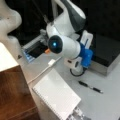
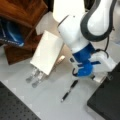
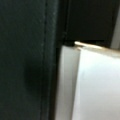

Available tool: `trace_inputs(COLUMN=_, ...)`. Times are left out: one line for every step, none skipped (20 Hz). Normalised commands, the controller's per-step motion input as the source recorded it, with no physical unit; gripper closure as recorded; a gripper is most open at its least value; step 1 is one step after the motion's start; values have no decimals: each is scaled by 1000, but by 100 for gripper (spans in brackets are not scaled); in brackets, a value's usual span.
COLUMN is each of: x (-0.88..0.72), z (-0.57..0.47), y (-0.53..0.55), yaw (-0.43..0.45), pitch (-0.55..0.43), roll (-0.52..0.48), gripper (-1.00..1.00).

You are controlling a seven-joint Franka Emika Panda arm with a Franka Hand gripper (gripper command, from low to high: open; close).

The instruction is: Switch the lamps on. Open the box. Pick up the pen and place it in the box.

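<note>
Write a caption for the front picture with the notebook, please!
Gripper low beside the shut box; pen lying on the table by the notebook.

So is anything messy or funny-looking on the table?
Nothing is spilled or broken. The pen lies loose on the table, between the closed box and the notebook. A white cable trails beside the notebook. The pincer isn't clearly visible.
</note>
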Motion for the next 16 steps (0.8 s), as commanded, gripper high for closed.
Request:
trace_inputs(x=-137, z=22, y=6, yaw=-102, pitch=21, roll=67, gripper=100)
trace_inputs(x=-141, z=21, y=5, yaw=-101, pitch=23, roll=73, gripper=100)
trace_inputs(x=-148, z=29, y=4, yaw=-100, pitch=22, roll=75, gripper=100)
trace_inputs(x=-150, z=31, y=5, yaw=-101, pitch=21, roll=73, gripper=100)
trace_inputs(x=-152, z=35, y=6, yaw=-103, pitch=25, roll=74, gripper=100)
trace_inputs(x=-149, z=30, y=10, yaw=-105, pitch=24, roll=68, gripper=100)
trace_inputs(x=-145, z=24, y=12, yaw=-107, pitch=22, roll=63, gripper=100)
trace_inputs(x=-138, z=7, y=16, yaw=-108, pitch=12, roll=59, gripper=100)
trace_inputs(x=-127, z=-8, y=16, yaw=-106, pitch=6, roll=58, gripper=100)
trace_inputs(x=-119, z=-17, y=18, yaw=-105, pitch=4, roll=57, gripper=100)
trace_inputs(x=-113, z=-25, y=25, yaw=-109, pitch=2, roll=50, gripper=100)
trace_inputs(x=-108, z=-32, y=33, yaw=-113, pitch=-3, roll=48, gripper=100)
trace_inputs(x=-102, z=-32, y=38, yaw=-114, pitch=-5, roll=48, gripper=100)
trace_inputs(x=-98, z=-31, y=47, yaw=-117, pitch=-2, roll=45, gripper=100)
trace_inputs(x=-89, z=-24, y=61, yaw=-126, pitch=2, roll=39, gripper=100)
trace_inputs(x=-80, z=-14, y=76, yaw=-132, pitch=2, roll=36, gripper=100)
